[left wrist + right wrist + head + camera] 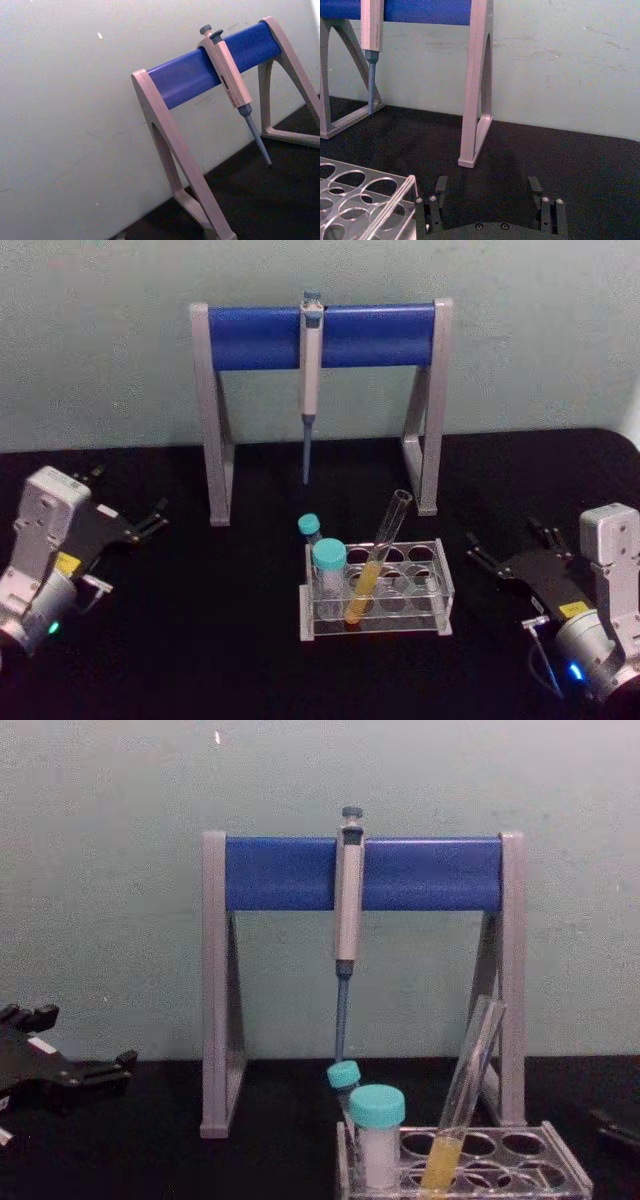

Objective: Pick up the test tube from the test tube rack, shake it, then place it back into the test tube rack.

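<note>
Test tube (378, 558) with yellow-orange liquid is sitting in the test tube rack (442, 585), and it is leaning toward the robot's right, its open mouth above the rack's top plate. Two teal-capped vials (329, 578) are standing upright in the rack, just beside the tube on the robot's left. Behind the rack, a grey pipette (310, 380) is hanging on the blue bar of the pipette stand (215, 415). The left hand (150, 520) is resting well apart at the left of the black bench (200, 640), its fingers spread. The right hand (505, 550) is lying near the rack's right side, its fingers (436, 202) open and holding nothing.
</note>
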`<state>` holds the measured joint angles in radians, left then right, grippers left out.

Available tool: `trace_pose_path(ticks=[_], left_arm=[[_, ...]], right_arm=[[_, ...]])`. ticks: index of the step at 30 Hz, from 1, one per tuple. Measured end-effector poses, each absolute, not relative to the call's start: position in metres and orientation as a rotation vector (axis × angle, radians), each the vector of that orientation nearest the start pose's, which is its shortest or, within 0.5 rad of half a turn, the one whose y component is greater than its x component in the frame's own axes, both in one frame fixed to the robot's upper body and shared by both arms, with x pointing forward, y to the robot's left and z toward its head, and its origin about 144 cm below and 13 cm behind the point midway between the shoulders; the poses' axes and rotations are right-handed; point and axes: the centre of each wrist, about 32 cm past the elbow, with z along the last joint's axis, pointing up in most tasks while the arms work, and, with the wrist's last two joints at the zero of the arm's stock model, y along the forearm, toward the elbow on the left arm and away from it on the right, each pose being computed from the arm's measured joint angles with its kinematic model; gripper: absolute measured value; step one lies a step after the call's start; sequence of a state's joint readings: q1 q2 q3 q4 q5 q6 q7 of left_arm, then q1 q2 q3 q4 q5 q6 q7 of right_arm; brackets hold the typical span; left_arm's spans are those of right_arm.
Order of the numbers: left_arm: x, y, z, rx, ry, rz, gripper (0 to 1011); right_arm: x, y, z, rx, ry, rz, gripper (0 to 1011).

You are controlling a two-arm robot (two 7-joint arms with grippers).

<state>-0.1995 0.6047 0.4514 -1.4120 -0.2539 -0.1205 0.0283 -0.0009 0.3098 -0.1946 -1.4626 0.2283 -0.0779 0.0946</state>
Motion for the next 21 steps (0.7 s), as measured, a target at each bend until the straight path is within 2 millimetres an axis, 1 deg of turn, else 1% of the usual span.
trace_pose_path(ticks=[21], left_arm=[[0.4886,0.3097,1.1398,0.304,-0.285,1.248,1001]], right_arm=[[0.4497,-0.2690,1.1056,-0.122,-0.003,-1.314,1000]])
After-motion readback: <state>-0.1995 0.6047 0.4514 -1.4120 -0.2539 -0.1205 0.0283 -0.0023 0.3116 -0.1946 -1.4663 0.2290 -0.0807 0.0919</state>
